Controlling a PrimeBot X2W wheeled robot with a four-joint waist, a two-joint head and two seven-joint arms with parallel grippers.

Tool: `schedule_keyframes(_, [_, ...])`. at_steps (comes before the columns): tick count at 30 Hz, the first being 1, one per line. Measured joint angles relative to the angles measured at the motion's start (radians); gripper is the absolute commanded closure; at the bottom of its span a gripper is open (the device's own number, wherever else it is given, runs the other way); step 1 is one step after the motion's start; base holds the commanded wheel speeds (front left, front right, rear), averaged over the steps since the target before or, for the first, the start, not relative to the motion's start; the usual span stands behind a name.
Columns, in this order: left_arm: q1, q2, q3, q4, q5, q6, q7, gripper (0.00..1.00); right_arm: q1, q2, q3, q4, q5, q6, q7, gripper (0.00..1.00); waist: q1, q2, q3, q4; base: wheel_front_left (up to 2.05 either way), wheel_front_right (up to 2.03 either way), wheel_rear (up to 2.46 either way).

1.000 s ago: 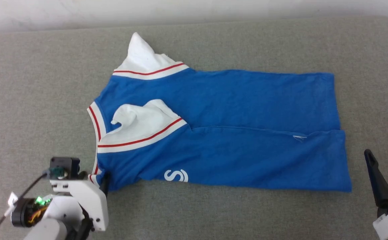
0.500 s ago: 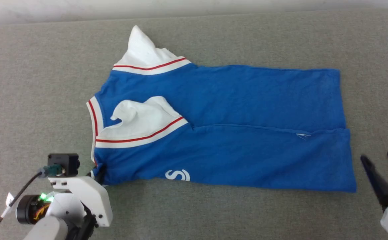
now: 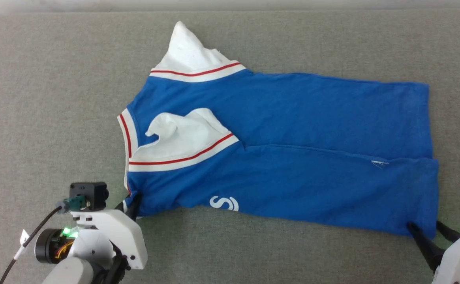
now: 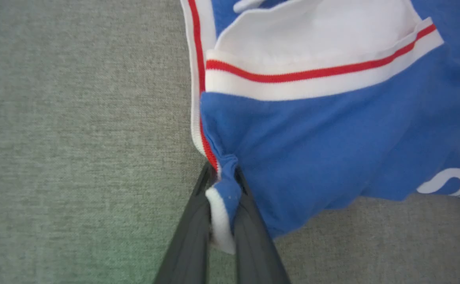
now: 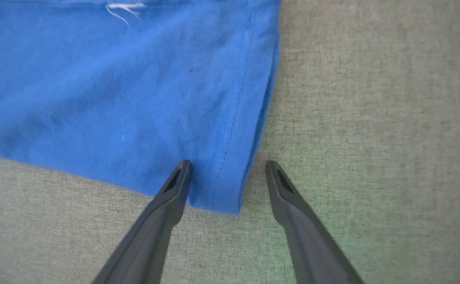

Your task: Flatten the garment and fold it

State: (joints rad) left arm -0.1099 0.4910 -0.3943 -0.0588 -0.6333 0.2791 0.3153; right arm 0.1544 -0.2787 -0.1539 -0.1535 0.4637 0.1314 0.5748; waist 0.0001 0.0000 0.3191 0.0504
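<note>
The garment [image 3: 293, 157], a bright blue shirt with white sleeves and red-and-white trim, lies lengthwise on the grey surface with its collar to the left. Its near side is folded over toward the middle, and a white sleeve rests on top. My left gripper [image 3: 129, 203] is at the near-left corner. In the left wrist view that gripper [image 4: 222, 173] is shut on a bunched bit of the garment [image 4: 332, 138] beside the collar trim. My right gripper [image 5: 228, 163] is open and straddles the near hem corner of the garment [image 5: 115, 98]; the head view shows it [image 3: 424, 225] at the near-right corner.
Grey fabric surface [image 3: 56, 98] stretches out on all sides of the shirt. A pale wall strip [image 3: 76, 4] runs along its far edge. A black cable [image 3: 28, 244] hangs from my left wrist.
The head camera has shifted. My left gripper has shut on the shirt's corner by the collar. My right gripper has come down from off the cloth to straddle the hem corner.
</note>
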Motion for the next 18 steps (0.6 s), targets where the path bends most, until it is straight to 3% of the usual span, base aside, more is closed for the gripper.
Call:
schedule_keyframes(1, [0.000, -0.001, -0.001, -0.002, 0.000, 0.001, 0.000, 1.00, -0.003, 0.004, -0.001, 0.009, 0.002, 0.000, 0.006, 0.18, 0.0000, 0.0000, 0.002, 0.002, 0.00, 0.00, 0.00])
schedule_keyframes(2, [-0.001, -0.001, -0.002, -0.003, 0.002, 0.001, 0.001, 1.00, -0.006, 0.006, -0.002, 0.014, 0.003, 0.000, 0.009, 0.65, 0.0000, 0.0000, 0.003, 0.004, 0.00, 0.00, 0.00])
schedule_keyframes(3, [-0.002, -0.001, -0.002, -0.005, 0.002, 0.004, 0.001, 1.00, -0.009, 0.009, -0.004, 0.018, 0.003, 0.000, 0.015, 1.00, 0.0000, 0.0000, 0.004, 0.006, 0.00, 0.00, 0.00])
schedule_keyframes(11, [0.009, -0.019, 0.015, -0.020, -0.016, 0.013, -0.027, 1.00, -0.027, 0.018, -0.012, 0.020, 0.006, 0.000, 0.012, 1.00, 0.0001, 0.0000, -0.014, -0.002, 0.00, 0.00, 0.00])
schedule_keyframes(18, [0.132, -0.015, 0.113, -0.164, -0.119, 0.046, -0.045, 1.00, -0.032, 0.002, -0.086, -0.066, 0.042, 0.000, 0.042, 1.00, -0.0001, 0.0000, -0.059, -0.023, 0.00, 0.00, 0.00])
